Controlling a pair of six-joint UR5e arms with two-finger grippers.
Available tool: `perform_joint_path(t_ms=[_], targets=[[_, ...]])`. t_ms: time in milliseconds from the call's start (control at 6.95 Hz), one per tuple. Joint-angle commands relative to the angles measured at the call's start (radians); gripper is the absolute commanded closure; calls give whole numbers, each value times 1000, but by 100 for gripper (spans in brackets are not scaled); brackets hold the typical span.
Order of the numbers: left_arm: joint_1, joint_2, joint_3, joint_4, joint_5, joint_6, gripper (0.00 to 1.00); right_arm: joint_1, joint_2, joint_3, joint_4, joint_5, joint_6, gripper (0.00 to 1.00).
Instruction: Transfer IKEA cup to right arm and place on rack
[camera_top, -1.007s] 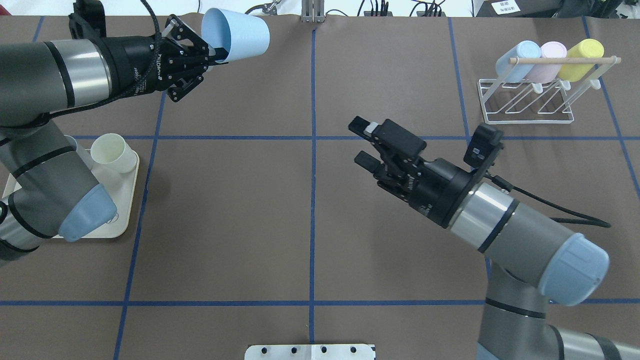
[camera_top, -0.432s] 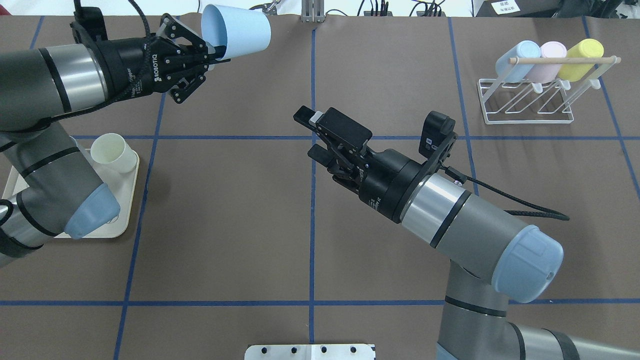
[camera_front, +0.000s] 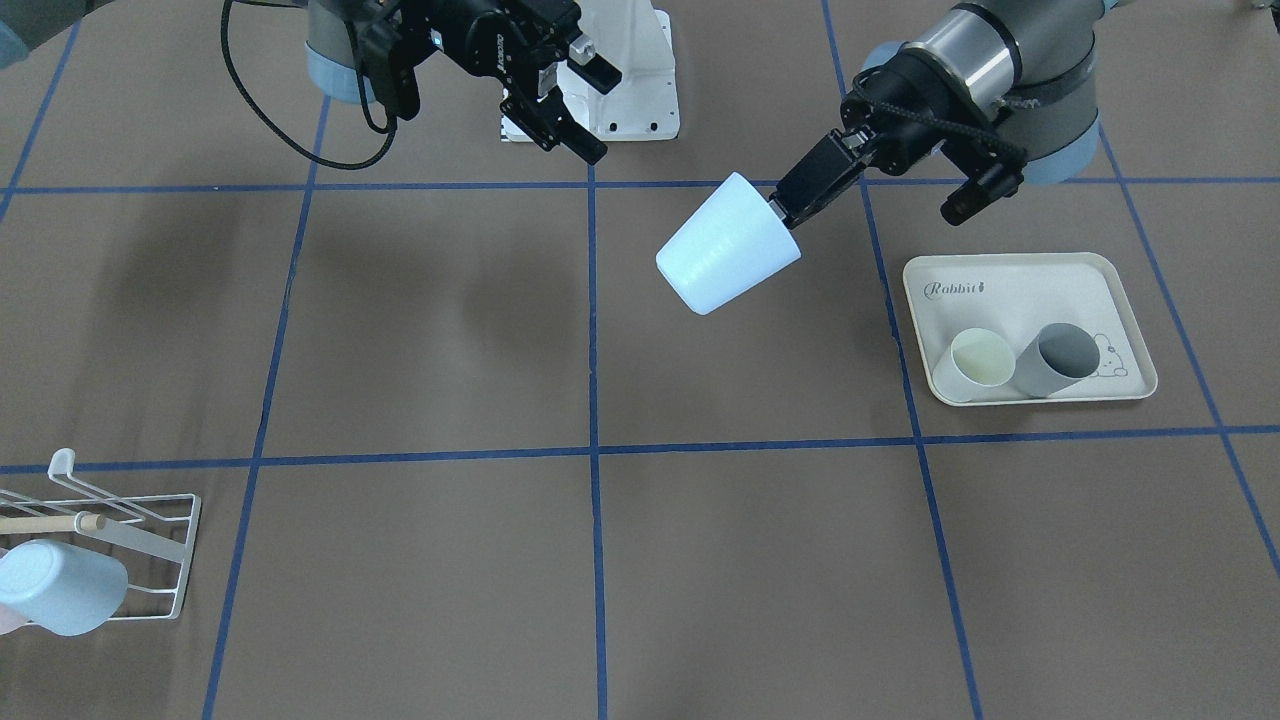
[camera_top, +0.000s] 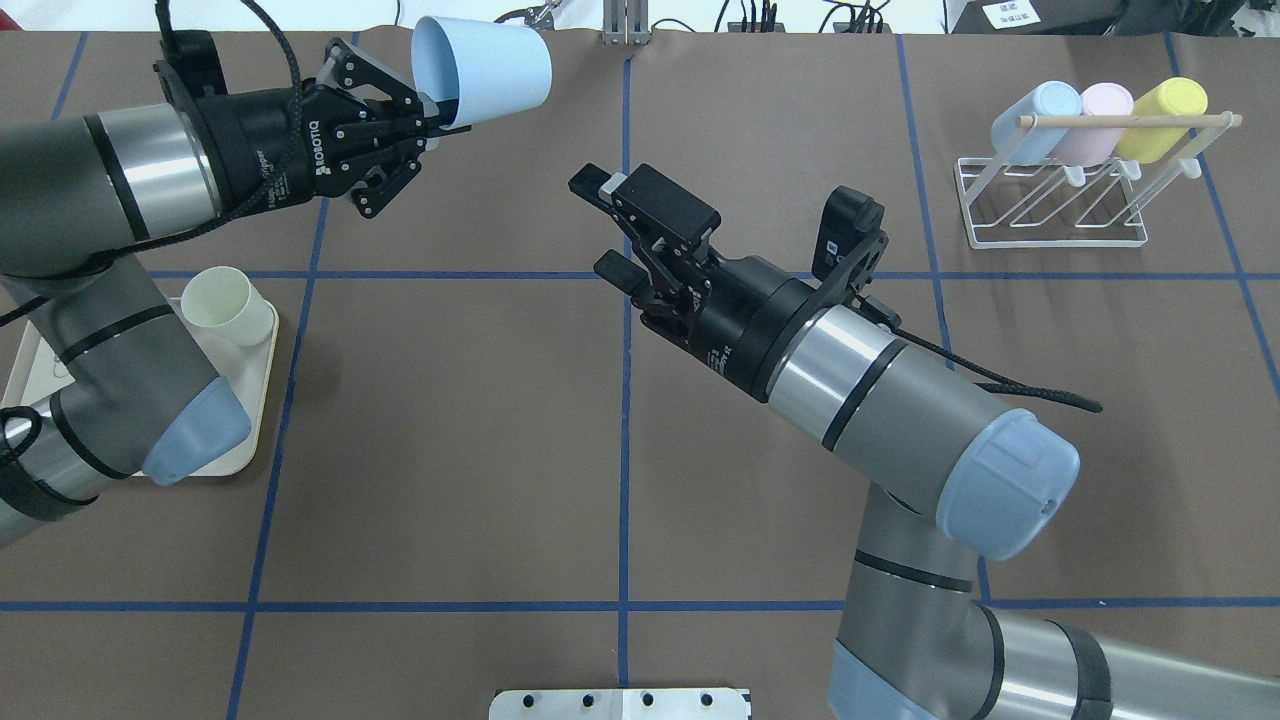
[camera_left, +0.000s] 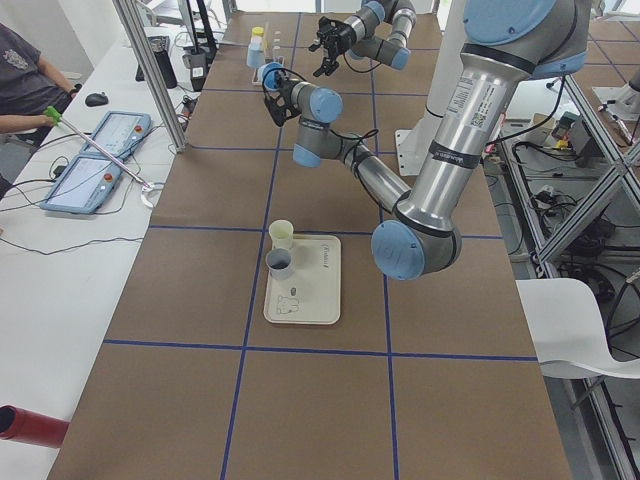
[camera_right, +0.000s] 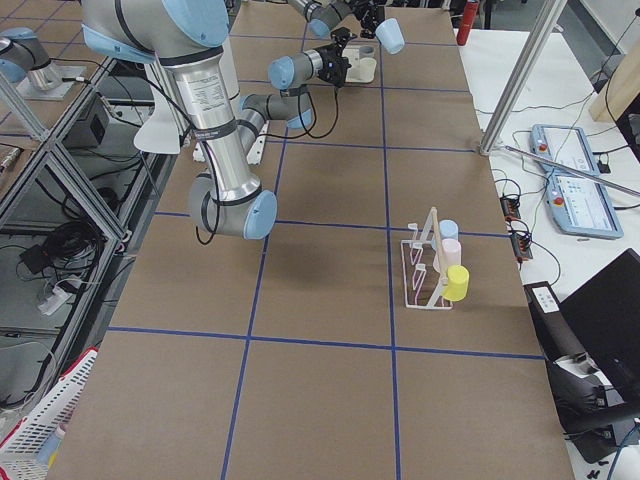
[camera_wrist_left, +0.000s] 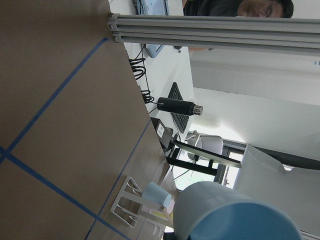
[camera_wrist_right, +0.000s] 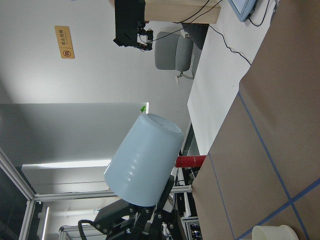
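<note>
Holding cup in the air over the far-left tabletop. Left claw pinches its rim. Long axis is roughly level, mouth toward that claw, base toward the right arm. Right claw is spread, near but not touching. Rack has three rack cups. Tray has two tray cups.

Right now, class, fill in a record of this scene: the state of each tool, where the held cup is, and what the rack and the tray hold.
left tool: shut on the rim of the blue cup
blue cup: in the air, tilted, base pointing away from the left tool
right tool: open, empty, aimed toward the blue cup, apart from it
rack: three cups, blue, pink and yellow
tray: cream cup and grey cup, standing upright
hand-over: not yet done
</note>
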Motion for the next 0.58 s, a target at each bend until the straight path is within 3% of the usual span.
perform_joint_path(t_ms=[0,432], targets=[[99,1,29,-165,168,-9,100,37,12,-27,0,3,18,1],[167,-7,55,-212,272,-32,100,54,12,-27,2,4,32,0]])
